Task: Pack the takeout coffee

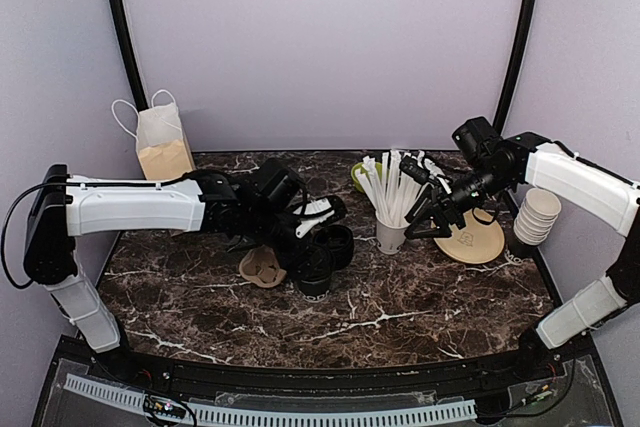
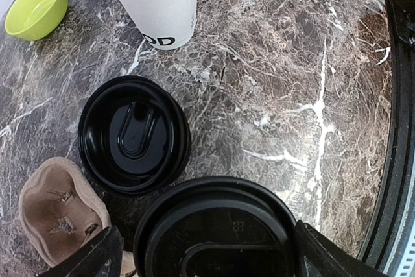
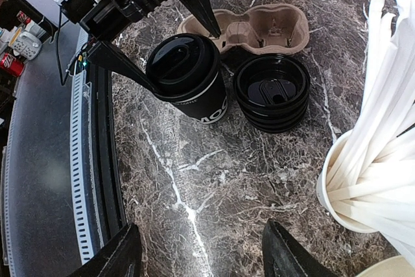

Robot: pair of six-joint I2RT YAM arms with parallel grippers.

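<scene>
Left gripper point(image 3: 185, 61), jaws spread astride the takeout coffee point(image 3: 202, 100), should close squarely below the lid point(image 3: 174, 63); right gripper point(image 3: 202, 252) jaws hang released.

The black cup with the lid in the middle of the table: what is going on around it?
The left gripper has its open jaws on either side of the black paper cup with a black plastic lid, upright on the dark marble table; whether they touch it is unclear. Beside the cup lie a stack of black lids and an empty brown cardboard cup carrier. The right gripper hovers open, holding nothing.
</scene>
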